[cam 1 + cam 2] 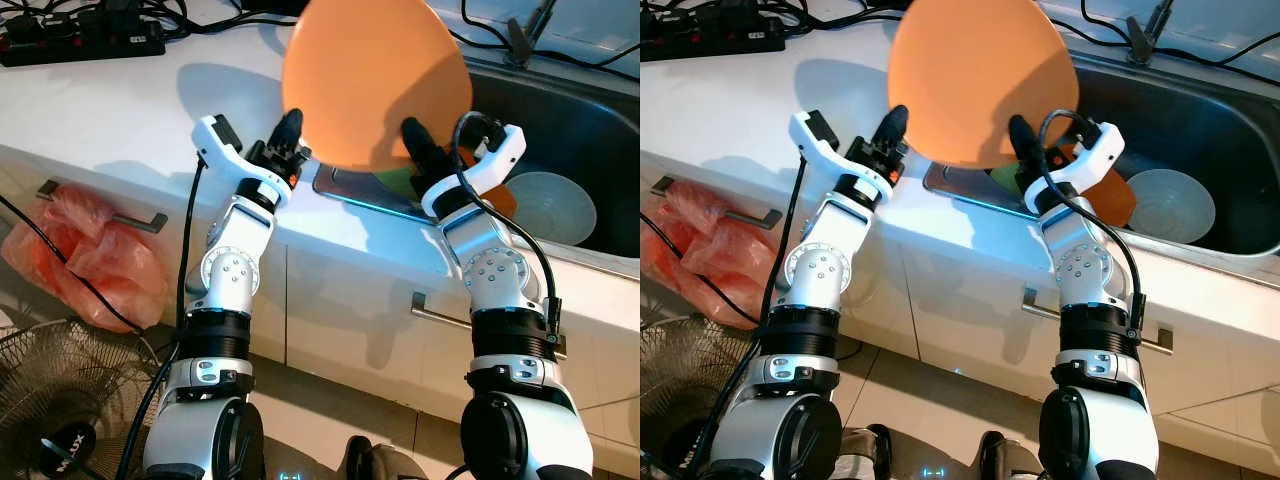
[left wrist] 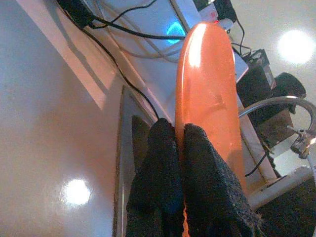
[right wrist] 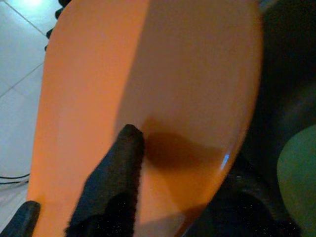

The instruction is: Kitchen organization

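A large orange plate (image 1: pixel 375 80) is held on edge above the counter's front, at the left end of the steel sink (image 1: pixel 600 130). My left gripper (image 1: pixel 290 135) is shut on the plate's left rim; the left wrist view shows both fingers (image 2: pixel 207 168) pinching the thin edge of the plate (image 2: pixel 207 98). My right gripper (image 1: pixel 418 140) is at the plate's lower right. In the right wrist view one finger (image 3: pixel 116 173) lies flat on the plate's face (image 3: pixel 148 74), the other finger behind the plate.
In the sink lie a white bowl (image 1: pixel 550 205), a green dish (image 1: pixel 395 180) and another orange dish (image 1: pixel 500 200). A black power strip (image 1: pixel 80 40) with cables sits on the white counter (image 1: pixel 120 120). A pink plastic bag (image 1: pixel 90 255) hangs below; a fan (image 1: pixel 50 400) stands on the floor.
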Tool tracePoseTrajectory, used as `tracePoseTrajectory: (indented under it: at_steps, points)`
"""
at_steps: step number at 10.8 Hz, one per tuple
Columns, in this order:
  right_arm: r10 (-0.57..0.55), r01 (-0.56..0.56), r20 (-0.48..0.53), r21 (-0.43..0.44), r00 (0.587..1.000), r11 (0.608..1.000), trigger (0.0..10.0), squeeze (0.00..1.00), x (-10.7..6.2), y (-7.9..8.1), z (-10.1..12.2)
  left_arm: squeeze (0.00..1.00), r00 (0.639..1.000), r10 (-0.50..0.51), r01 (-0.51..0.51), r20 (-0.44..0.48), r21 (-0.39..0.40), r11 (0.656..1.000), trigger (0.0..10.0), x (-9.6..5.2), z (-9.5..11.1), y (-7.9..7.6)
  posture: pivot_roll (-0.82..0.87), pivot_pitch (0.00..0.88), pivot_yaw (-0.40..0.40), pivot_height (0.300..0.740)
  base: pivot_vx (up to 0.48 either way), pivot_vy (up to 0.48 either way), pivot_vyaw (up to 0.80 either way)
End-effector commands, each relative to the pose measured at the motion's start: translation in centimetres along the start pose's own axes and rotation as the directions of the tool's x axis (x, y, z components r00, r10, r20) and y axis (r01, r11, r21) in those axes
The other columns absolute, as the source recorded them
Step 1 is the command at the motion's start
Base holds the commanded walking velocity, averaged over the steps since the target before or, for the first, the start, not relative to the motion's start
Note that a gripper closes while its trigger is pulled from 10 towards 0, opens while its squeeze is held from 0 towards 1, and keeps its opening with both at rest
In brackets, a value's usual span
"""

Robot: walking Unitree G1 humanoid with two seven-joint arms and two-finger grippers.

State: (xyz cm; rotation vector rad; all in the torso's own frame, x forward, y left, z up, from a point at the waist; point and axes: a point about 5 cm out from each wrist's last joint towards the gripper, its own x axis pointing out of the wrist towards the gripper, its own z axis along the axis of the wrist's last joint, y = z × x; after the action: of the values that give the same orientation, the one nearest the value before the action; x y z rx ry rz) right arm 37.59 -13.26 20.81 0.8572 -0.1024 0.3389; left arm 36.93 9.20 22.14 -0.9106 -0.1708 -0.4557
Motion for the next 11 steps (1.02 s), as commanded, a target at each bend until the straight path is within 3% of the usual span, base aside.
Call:
tracePoseTrajectory:
  at_steps: [1, 4, 5, 11]
  points:
    - [0.025, -0.026, 0.021, 0.024, 0.999, 0.999, 0.0, 0.0, 0.3, 0.7, 0.5, 0.0, 0.998, -0.034, 0.033, -0.054, -0.016, 0.999, 10.0, 0.1, -1.9, -1.1, 0.04, 0.16, -0.046, 0.74, 0.0, 0.0, 0.0]
    - [0.033, -0.035, 0.036, 0.072, 0.999, 0.997, 0.0, 0.0, 0.4, 0.7, 0.7, 0.0, 0.995, -0.003, 0.01, -0.097, 0.068, 0.998, 10.0, 0.0, -2.6, -0.8, 0.04, 0.159, -0.047, 0.74, 0.0, 0.0, 0.0]
    - [0.039, -0.042, 0.039, 0.086, 0.998, 0.995, 0.0, 0.0, 0.4, 0.8, 0.8, 1.0, 0.995, 0.005, 0.003, -0.104, 0.074, 0.997, 10.0, 0.0, -2.8, -0.7, 0.04, 0.159, -0.047, 0.74, 0.0, 0.0, 0.0]
    - [0.003, -0.022, 0.107, 0.184, 0.994, 0.983, 0.0, 0.0, 0.5, 0.5, 1.9, 1.0, 0.991, -0.001, 0.014, -0.133, 0.1, 0.995, 10.0, -0.1, -3.1, -0.7, 0.05, 0.159, -0.048, 0.74, 0.0, 0.0, 0.0]
